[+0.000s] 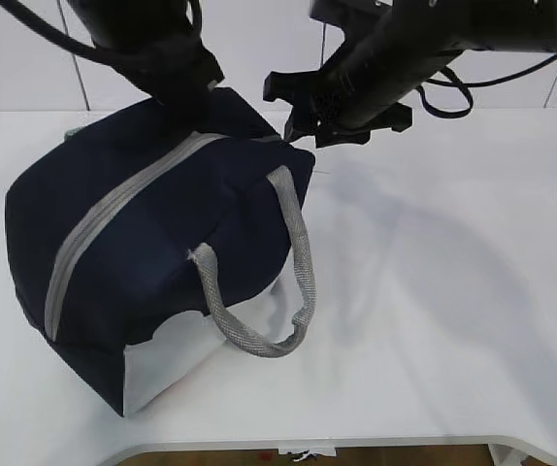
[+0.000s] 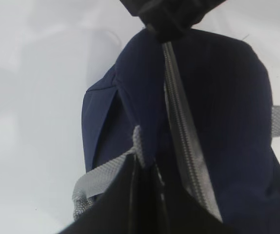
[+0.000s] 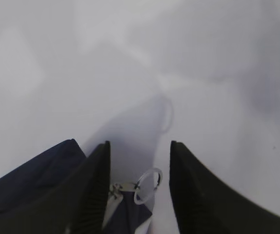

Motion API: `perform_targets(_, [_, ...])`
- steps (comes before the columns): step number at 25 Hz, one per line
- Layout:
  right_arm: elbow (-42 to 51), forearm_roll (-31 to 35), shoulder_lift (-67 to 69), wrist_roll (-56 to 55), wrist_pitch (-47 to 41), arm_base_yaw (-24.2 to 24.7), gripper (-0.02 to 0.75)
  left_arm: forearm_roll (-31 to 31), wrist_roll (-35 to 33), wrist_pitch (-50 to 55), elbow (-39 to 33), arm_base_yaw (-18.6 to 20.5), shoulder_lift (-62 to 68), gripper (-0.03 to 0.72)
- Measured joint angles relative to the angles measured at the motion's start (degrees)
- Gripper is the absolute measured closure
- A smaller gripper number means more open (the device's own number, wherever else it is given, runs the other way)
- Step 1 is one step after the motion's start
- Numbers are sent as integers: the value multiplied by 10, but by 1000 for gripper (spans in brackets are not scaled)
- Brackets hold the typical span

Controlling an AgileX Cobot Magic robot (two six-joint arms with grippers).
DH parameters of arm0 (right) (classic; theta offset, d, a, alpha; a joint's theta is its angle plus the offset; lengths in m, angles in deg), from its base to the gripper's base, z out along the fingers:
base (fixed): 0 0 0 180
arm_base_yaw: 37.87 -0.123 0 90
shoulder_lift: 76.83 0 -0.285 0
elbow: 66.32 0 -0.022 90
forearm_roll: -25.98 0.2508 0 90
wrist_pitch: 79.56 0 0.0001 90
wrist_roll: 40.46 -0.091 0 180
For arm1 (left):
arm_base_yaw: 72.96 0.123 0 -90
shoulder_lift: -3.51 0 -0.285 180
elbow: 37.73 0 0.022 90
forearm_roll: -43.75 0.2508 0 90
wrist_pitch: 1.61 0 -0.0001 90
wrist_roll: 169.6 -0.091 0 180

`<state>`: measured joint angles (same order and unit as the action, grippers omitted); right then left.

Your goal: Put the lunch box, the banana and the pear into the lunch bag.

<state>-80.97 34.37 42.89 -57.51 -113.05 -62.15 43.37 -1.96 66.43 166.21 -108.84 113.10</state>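
Between right fingers (image 3: 137, 190) — ring pull (image 3: 148, 185); bag (image 1: 152, 252) zipped, contents hidden, seemingly.

The lunch bag (image 1: 152, 252) sits on the table (image 1: 453, 291), the left gripper (image 1: 186, 83) above its far top end, the right gripper (image 1: 303, 131) at its far right corner, the ring pull (image 3: 148, 185) between that gripper's fingers (image 3: 93, 190).

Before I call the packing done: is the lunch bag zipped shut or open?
Shut: the lunch bag shows its grey zipper closed along the whole top, ring pull at the end.
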Motion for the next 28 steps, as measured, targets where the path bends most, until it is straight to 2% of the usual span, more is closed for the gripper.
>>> perform_targets(11, [-109, -134, 0, 11, -217, 0, 386, 4, 0, -11, 5, 4, 36, 683])
perform_targets(19, [-149, -155, 0, 39, -335, 0, 386, -36, 0, -14, 5, 60, 59, 677])
perform_targets(22, [-161, -155, 0, 57, -367, 0, 386, -58, 0, -14, 5, 77, 60, 636])
perform_targets(23, [-163, -155, 0, 60, -369, 0, 386, -71, 0, -14, 5, 86, 60, 566])
perform_targets(24, [-167, -155, 0, 65, -369, 0, 386, -71, 0, -8, 5, 93, 61, 566])
perform_targets(25, [-170, -155, 0, 68, -371, 0, 386, -82, 0, -3, 5, 97, 61, 450])
perform_targets(26, [-174, -156, 0, 72, -371, 0, 386, -83, 0, 1, 5, 97, 61, 450])
perform_targets(28, [-175, -156, 0, 79, -372, 0, 392, -84, 0, 18, 13, 105, 61, 379])
